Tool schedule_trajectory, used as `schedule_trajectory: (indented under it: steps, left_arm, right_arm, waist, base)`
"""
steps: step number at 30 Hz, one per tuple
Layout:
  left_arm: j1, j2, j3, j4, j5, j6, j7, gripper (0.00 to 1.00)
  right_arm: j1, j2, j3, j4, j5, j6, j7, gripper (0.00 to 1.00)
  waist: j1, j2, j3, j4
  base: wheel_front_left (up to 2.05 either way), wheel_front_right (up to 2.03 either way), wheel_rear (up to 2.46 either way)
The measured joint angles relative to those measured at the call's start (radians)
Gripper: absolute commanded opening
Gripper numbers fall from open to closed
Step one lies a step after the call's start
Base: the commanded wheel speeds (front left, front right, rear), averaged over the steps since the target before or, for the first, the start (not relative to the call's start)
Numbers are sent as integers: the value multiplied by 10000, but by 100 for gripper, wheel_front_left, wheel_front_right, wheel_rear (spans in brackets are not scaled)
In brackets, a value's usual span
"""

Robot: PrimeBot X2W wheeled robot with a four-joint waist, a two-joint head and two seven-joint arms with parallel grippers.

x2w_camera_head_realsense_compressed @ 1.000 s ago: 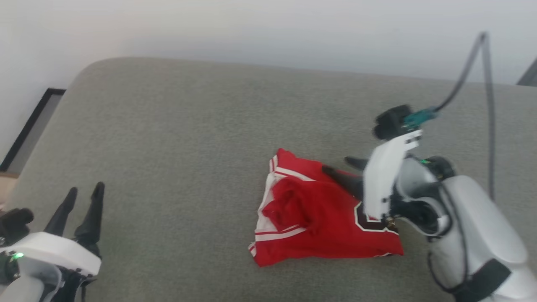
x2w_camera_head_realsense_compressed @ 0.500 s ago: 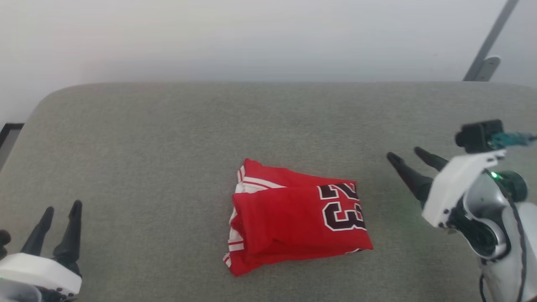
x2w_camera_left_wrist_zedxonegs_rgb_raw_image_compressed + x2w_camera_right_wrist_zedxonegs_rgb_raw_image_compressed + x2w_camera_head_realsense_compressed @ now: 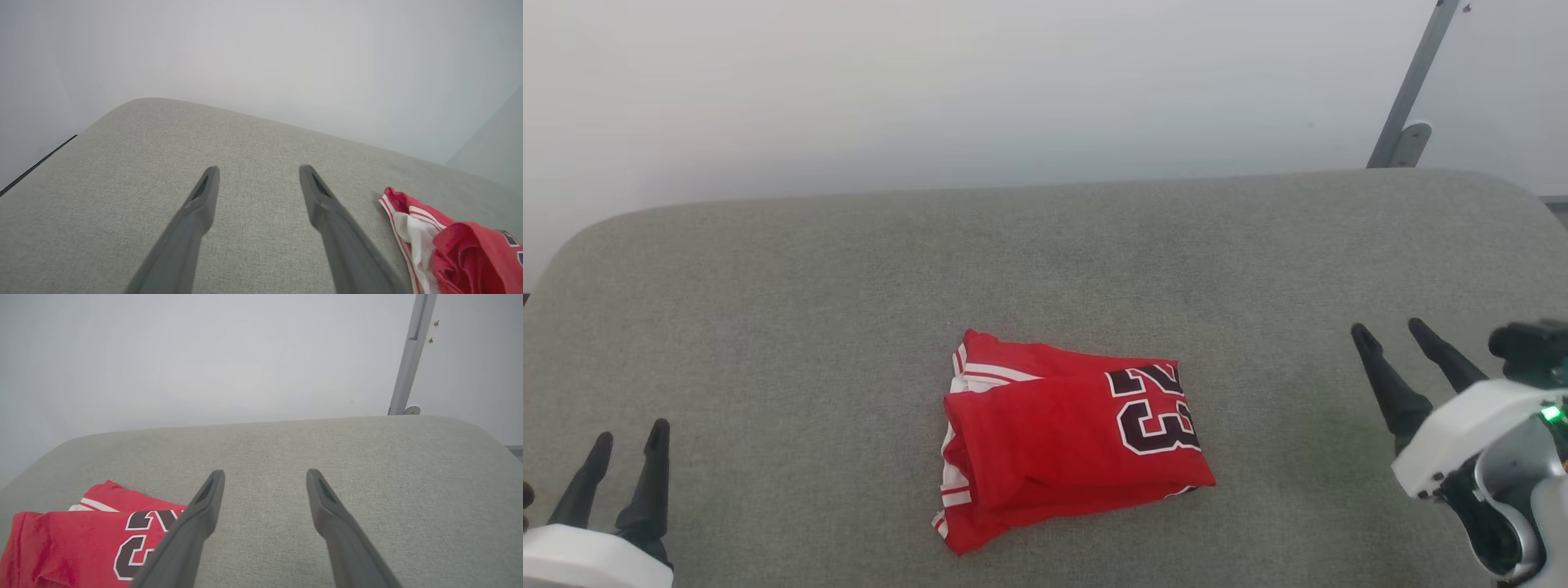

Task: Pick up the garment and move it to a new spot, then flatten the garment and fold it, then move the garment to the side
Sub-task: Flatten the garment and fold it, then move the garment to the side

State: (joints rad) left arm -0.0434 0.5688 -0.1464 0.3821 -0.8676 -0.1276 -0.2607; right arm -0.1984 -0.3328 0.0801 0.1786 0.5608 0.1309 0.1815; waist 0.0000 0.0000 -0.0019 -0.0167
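Two-fingered left gripper: sitting at the lower left over the grey upholstered surface, its fingers standing apart and gripping nothing.
Right gripper: hanging at the right edge, its fingers likewise spreading wide and holding nothing, clear of the cloth.
Garment: red T-shirt lying folded in a bundle near the middle of the surface, its dark white-outlined "23" facing up, touching neither gripper.
Metal post: showing behind the surface's far right corner.

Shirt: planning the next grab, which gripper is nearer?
Right. The right gripper is off the numbered end of the shirt; the left gripper is farther away, off its striped end.
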Motion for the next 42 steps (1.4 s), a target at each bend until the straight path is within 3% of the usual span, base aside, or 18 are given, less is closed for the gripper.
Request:
schedule_trajectory:
  steps: [16, 26, 37, 42]
  left_arm:
    - [496, -263, 890, -401, 1283, 0, 0, 100]
    - [728, -316, 1214, -848, 2052, -2, -2, 100]
    - [833, -328, 1151, -869, 1987, -2, -2, 100]
    - [814, -326, 1057, -838, 1873, -2, -2, 100]
  right_arm:
    - [972, -132, -403, 556, -439, 0, -2063, 100]
    - [1288, 228, -708, 556, -838, 0, -2173, 100]
    - [1433, 447, -872, 357, -1012, 0, -1973, 100]
    - [1384, 506, -499, 274, -842, 0, -1440, 100]
  waist:
    - [0, 0, -177, -70]
    - [0, 0, -195, -58]
    - [0, 0, -153, 39]
    - [0, 0, -106, 228]
  base:
    - [0, 0, 0]
    - [0, 0, 0]
    - [0, 0, 0]
    - [0, 0, 0]
